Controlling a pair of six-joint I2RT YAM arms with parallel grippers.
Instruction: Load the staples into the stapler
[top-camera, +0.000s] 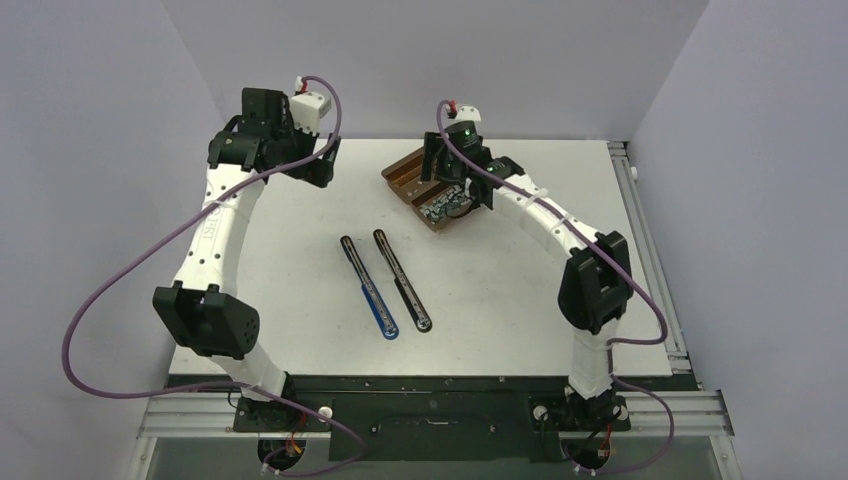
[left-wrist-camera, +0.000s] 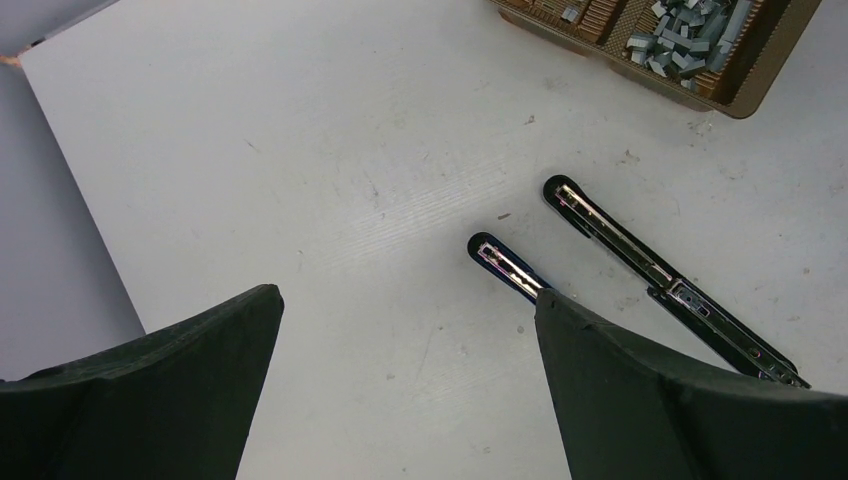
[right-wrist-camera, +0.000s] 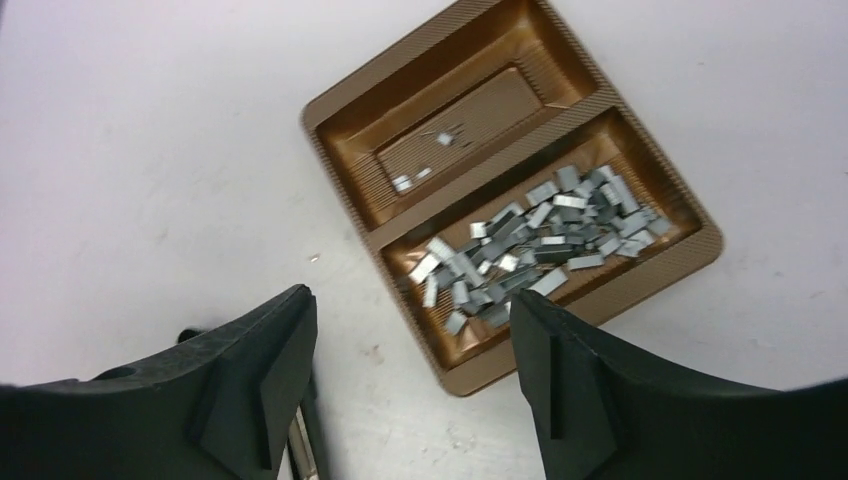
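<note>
Overhead, right hand (right-wrist-camera: 408, 325) spread, empty, partly hides tray (top-camera: 402, 178), staples (top-camera: 443, 208); left hand (left-wrist-camera: 408, 300) wide, empty.

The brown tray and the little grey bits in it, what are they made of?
The tray looks like thin moulded plastic with a glossy bronze-brown finish: it has ribbed walls and soft highlights. The staples look like metal, silver-grey and faintly shiny; which metal I cannot tell.

My end effector (right-wrist-camera: 410, 305) holds its jaws apart over the brown tray (right-wrist-camera: 470, 110), staples (right-wrist-camera: 545, 240) heaped in one compartment
</note>
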